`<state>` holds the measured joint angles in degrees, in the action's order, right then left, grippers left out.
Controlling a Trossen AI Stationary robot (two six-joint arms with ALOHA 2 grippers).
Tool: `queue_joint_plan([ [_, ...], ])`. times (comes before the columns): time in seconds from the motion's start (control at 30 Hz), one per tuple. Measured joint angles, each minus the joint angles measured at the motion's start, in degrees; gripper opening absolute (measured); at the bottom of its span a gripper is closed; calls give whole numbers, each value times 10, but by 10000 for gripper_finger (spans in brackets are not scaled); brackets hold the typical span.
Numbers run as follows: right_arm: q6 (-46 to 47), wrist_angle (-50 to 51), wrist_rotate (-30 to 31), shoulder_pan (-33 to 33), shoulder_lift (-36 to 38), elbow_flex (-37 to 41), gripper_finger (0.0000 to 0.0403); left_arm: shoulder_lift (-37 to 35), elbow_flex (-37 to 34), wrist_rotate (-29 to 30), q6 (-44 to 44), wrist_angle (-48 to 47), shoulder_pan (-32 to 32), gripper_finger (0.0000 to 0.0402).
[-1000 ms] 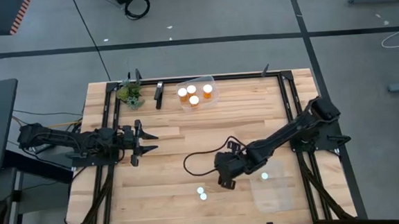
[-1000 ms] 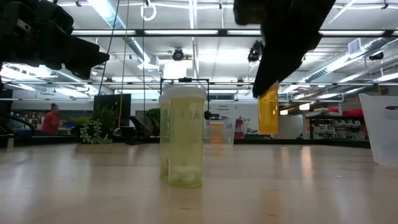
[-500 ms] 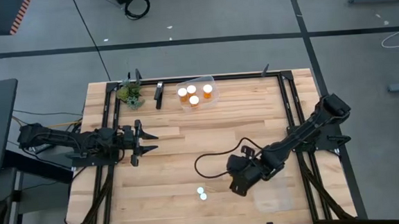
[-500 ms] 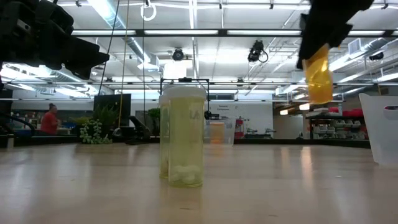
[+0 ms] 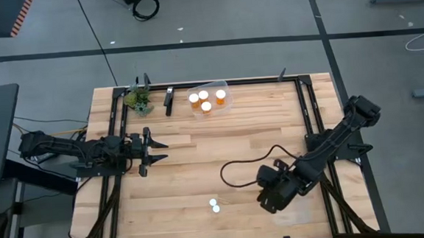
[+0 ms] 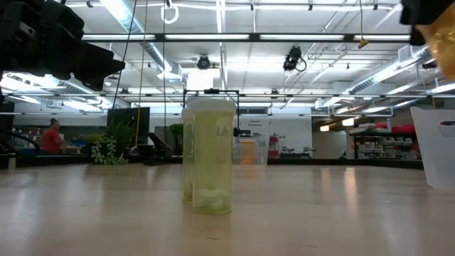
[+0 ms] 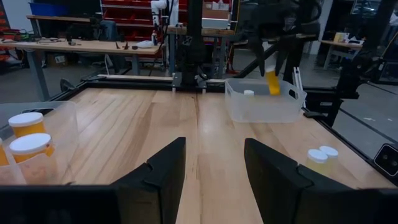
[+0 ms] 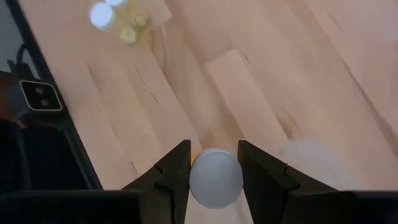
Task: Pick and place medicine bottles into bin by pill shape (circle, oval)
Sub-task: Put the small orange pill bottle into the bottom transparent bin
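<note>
With four orange bottles (image 5: 207, 100) binned upper centre, right gripper (image 8: 215, 176) fingers clamp another; two pale bottles (image 5: 214, 204) wait; left gripper (image 7: 211, 167) fingers apart.

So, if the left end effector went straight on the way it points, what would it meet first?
Only bare table ahead of the left end effector; first it would probably meet the dark frame at the far edge. The clear bin seems off that line.
</note>
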<state>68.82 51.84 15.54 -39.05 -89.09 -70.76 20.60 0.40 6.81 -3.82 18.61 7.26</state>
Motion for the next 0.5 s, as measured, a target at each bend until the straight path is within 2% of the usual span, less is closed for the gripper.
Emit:
queue_joint_plan([
  [0.23,86,64,-24,-25,4,0,133,0,0,0,0,0,0,172],
  [0.5,157,74,-40,-52,4,0,133,0,0,0,0,0,0,172],
])
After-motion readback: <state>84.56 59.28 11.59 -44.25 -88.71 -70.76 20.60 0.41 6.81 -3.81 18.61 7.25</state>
